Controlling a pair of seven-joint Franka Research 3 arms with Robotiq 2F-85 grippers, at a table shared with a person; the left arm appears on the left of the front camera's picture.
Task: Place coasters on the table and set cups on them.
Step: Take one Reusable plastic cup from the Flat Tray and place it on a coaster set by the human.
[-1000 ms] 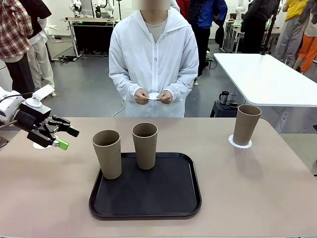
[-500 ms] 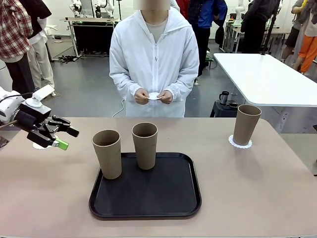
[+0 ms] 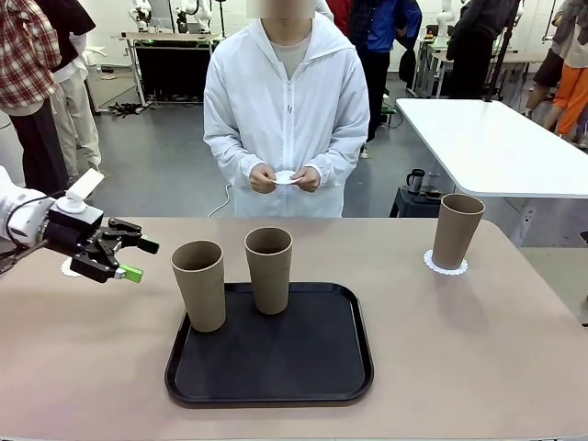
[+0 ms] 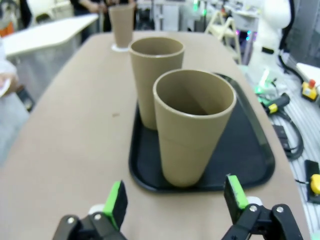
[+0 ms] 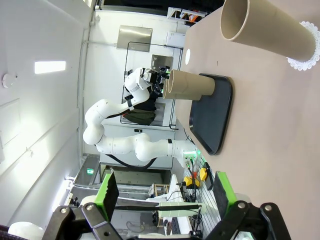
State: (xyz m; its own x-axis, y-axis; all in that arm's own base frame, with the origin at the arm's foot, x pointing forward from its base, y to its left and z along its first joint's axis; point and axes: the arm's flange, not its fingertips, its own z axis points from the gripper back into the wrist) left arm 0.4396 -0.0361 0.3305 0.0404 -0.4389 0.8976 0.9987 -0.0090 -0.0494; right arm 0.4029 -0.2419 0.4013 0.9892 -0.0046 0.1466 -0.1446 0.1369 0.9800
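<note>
As the left gripper (image 3: 142,260) has slid rightward off the bare coaster (image 3: 66,268) at the frame's left edge, its jaws gape empty toward the nearest cup (image 3: 199,285) on the tray (image 3: 276,378); a pick looks next. At right another cup (image 3: 457,230) already stands on a second coaster (image 3: 446,266), and the right gripper (image 5: 162,192) hangs open.

Matt tan cups (image 3: 198,285), faintly fibrous. Black tray (image 3: 303,363), smooth with a dull sheen. Lacy white paper coaster (image 3: 432,264). Smooth beige bench (image 3: 459,349).
</note>
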